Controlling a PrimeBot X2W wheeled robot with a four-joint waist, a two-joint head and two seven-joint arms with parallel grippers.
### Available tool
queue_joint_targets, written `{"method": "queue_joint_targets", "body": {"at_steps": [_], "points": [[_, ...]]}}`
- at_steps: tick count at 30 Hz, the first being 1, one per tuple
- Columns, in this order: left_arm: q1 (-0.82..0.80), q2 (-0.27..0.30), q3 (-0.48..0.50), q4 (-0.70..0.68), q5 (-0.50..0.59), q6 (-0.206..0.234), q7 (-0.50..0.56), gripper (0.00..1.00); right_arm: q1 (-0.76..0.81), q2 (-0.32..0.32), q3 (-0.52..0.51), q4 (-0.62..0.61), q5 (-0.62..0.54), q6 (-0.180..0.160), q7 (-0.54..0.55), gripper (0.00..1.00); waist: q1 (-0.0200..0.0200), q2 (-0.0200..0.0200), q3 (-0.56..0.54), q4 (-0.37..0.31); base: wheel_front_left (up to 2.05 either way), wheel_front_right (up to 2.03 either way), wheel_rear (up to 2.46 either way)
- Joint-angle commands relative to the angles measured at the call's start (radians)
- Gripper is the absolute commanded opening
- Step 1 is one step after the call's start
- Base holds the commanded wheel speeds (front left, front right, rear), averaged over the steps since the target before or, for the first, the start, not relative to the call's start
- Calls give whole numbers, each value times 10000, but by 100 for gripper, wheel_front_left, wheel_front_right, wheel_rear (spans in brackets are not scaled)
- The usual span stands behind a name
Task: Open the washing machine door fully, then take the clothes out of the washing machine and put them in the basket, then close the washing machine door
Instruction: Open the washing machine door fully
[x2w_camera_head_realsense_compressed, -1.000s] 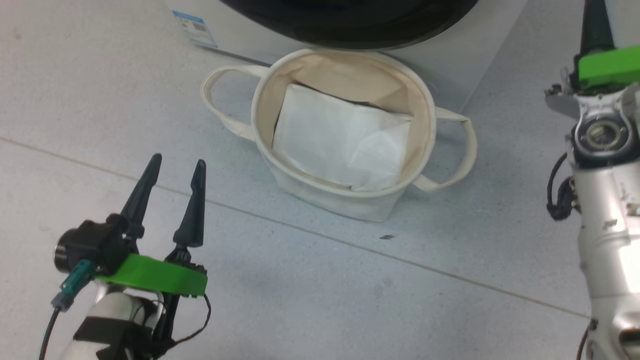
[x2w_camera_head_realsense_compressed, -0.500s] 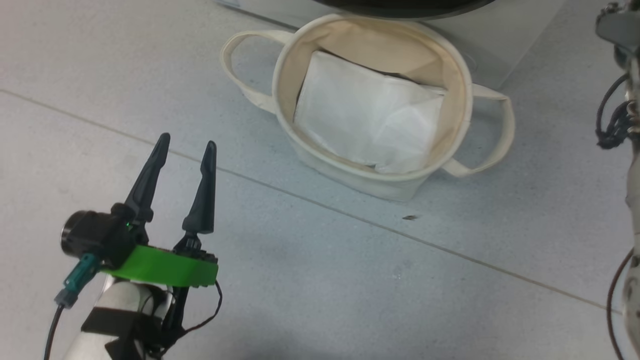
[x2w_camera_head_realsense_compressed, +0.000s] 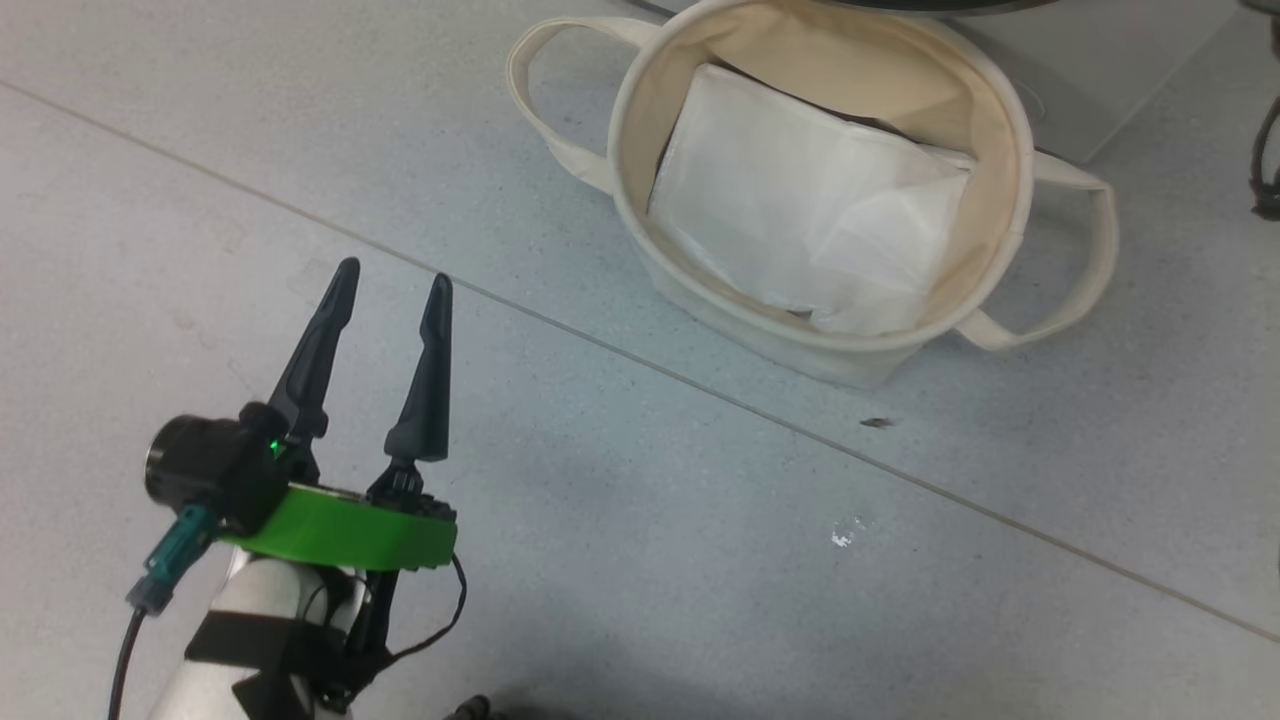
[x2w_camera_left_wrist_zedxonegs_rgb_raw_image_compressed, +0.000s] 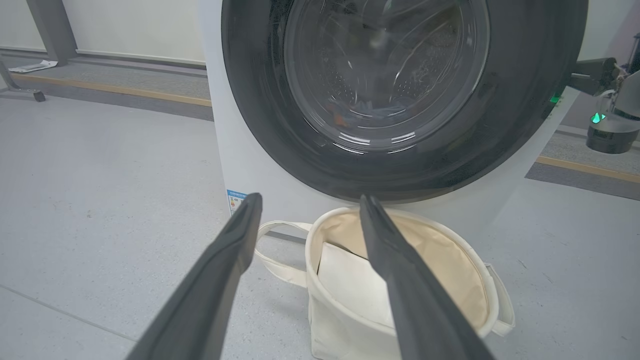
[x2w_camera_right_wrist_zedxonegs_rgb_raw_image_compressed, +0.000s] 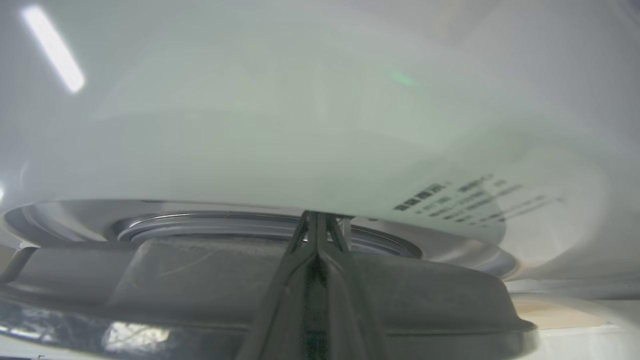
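Grey speckled floor (x2w_camera_head_realsense_compressed: 600, 560), one tile seam (x2w_camera_head_realsense_compressed: 640, 365) running diagonally from far left to near right. Left wrist view: white wall at the far side, an orange stripe (x2w_camera_left_wrist_zedxonegs_rgb_raw_image_compressed: 125, 90) on the floor along it, a dark post (x2w_camera_left_wrist_zedxonegs_rgb_raw_image_compressed: 50, 25) far left.

Left gripper (x2w_camera_head_realsense_compressed: 392, 273) hangs over bare floor at near left, fingers spread wide, nothing between them, well apart from the basket.

Basket (x2w_camera_head_realsense_compressed: 760, 335) stands upright on the floor right of centre, just in front of the washer (x2w_camera_left_wrist_zedxonegs_rgb_raw_image_compressed: 240, 165), both loop handles out to the sides. Folded white sheet (x2w_camera_head_realsense_compressed: 800, 210) lies inside. A dark speck (x2w_camera_head_realsense_compressed: 878, 422) and a white scuff (x2w_camera_head_realsense_compressed: 845, 538) mark the floor near it.

Door (x2w_camera_left_wrist_zedxonegs_rgb_raw_image_compressed: 500, 125) stands ajar, a gap open between its right edge and the washer front. Clothes (x2w_camera_left_wrist_zedxonegs_rgb_raw_image_compressed: 370, 107) are in the drum, blue fabric dim through the glass.

Right gripper (x2w_camera_right_wrist_zedxonegs_rgb_raw_image_compressed: 316, 216) is closed, empty, its tip at the door's right edge, where the rim stands off from the white front. Contact not clear.
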Motion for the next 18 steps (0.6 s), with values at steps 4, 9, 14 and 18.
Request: {"method": "queue_joint_targets", "body": {"at_steps": [4, 9, 14, 18], "points": [[-162, 91, 515, -239, 162, -107, -59, 100, -739, 264, 309, 24, 4, 10, 523, 0, 0, 0, 23, 91, 0, 0, 0], [-38, -37, 591, -90, 288, -209, -59, 100, -712, 376, 744, 113, 87, 10, 1534, 0, 0, 0, -228, -97, 0, 0, 0], [168, -90, 605, 155, 396, -298, -59, 100, -275, 308, 1085, -317, 167, 10, 2442, 0, 0, 0, -671, -515, 0, 0, 0], [262, -91, 627, 322, 414, -338, -59, 100, 118, 399, 1192, -605, 388, 10, 3084, 0, 0, 0, -964, -808, 0, 0, 0]]}}
